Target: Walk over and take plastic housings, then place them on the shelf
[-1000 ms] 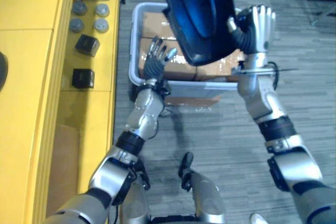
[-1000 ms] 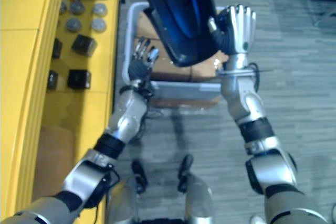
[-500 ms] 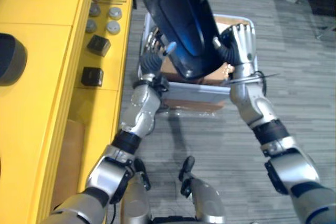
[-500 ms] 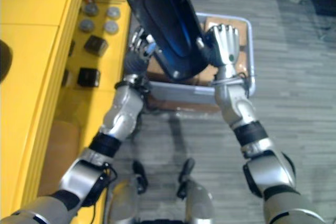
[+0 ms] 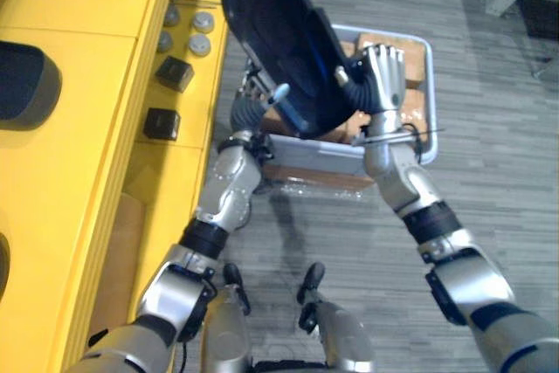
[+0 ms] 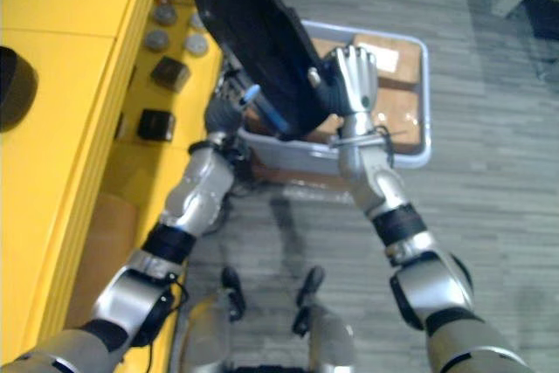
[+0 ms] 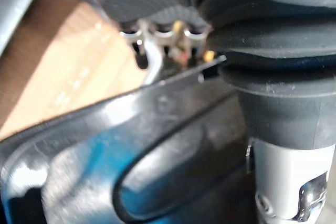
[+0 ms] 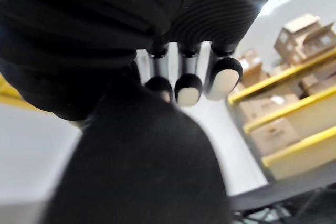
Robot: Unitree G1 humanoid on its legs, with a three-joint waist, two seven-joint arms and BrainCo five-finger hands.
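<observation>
Leftward since a second ago, the big dark blue plastic housing (image 5: 279,41) now tilts toward the yellow shelf (image 5: 79,172), above the grey plastic bin (image 5: 419,141), held by my right hand, my left hand (image 5: 253,107) at its edge. Left wrist view: the housing hides that hand's fingertips, so I cannot tell whether it is gripping. Right wrist view: my fingers (image 8: 188,85) lie straight, together, against the housing.

Housing (image 5: 279,41) glossy dark plastic; bin (image 5: 319,156) apparently smooth plastic; boxes (image 6: 402,115) matt cardboard.
</observation>
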